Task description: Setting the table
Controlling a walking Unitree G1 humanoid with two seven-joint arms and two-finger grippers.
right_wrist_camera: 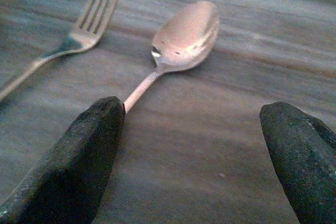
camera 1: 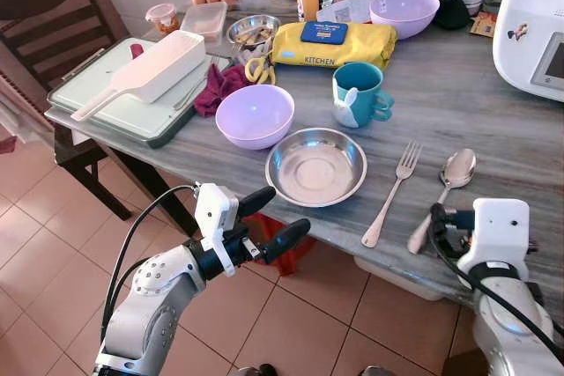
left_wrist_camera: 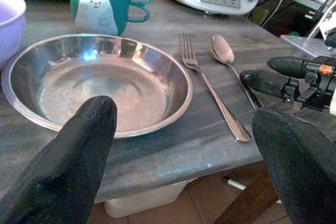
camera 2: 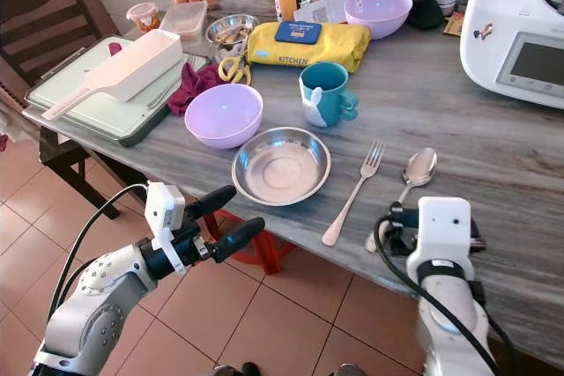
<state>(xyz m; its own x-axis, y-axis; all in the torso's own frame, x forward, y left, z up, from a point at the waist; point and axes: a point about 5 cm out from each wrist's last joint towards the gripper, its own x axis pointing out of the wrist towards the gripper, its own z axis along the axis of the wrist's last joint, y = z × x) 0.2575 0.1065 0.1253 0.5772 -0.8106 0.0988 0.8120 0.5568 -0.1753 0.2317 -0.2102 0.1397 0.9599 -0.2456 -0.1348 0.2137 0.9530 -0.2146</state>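
Your bench (camera 1: 493,121) carries a place setting that looks nearly laid: the steel plate (camera 1: 316,165) sits at the near edge, the lilac bowl (camera 1: 255,115) just to its far left, the teal mug (camera 1: 357,94) just beyond it, and the fork (camera 1: 392,193) and spoon (camera 1: 443,197) lie side by side to the right of the plate. Farther off stand the white appliance (camera 1: 533,24) at the far right and the tray (camera 1: 123,103) at the far left.

You seem to be between placements, cutlery set down. If the spoon needs straightening, your next move calls for centering the right gripper on its handle and closing on it squarely.

Your left arm reaches in from the near left, its left gripper (camera 1: 269,222) spread wide and empty just short of the bench edge, aimed at the plate. Your right gripper (right_wrist_camera: 191,150) is down at the near end of the spoon handle, released and holding nothing.
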